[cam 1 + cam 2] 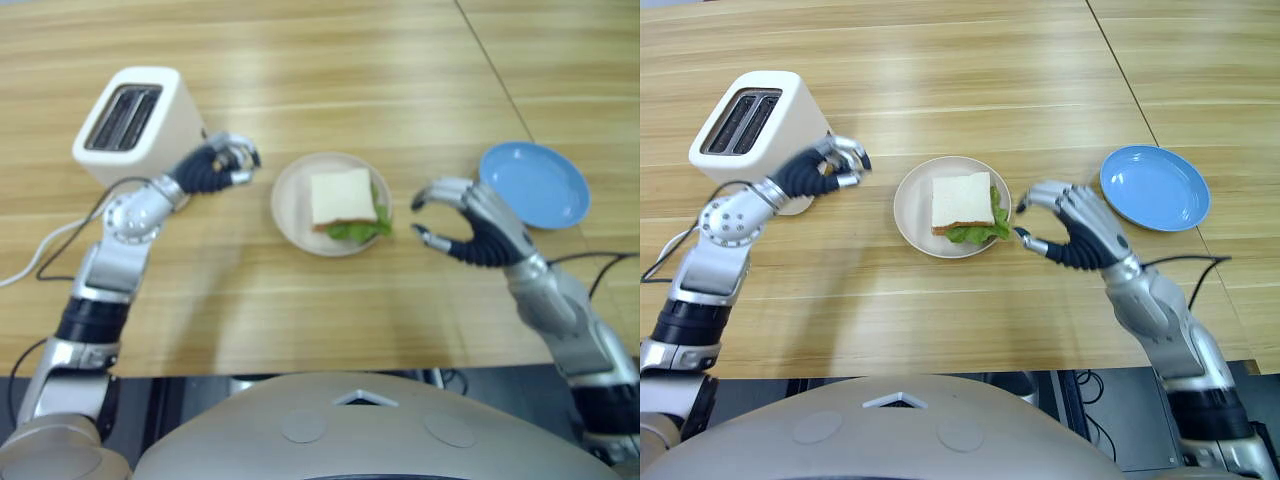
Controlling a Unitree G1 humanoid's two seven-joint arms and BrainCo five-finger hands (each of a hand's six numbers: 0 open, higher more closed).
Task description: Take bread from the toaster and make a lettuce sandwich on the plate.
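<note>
A white toaster [128, 122] stands at the left of the wooden table, and I cannot make out any bread in its dark slots. On the cream plate [290, 205] in the middle lies a sandwich [343, 197] of white bread with green lettuce [357, 231] sticking out at its near right side. My left hand [222, 165] hovers between toaster and plate, fingers curled, holding nothing. My right hand [467, 222] hangs just right of the plate with its fingers spread and bent, nothing in it.
A blue plate [536, 184] with nothing on it sits at the right, just beyond my right hand. The toaster's white cable [40, 247] runs off the left edge. A seam [500, 75] between two tabletops runs diagonally at the upper right.
</note>
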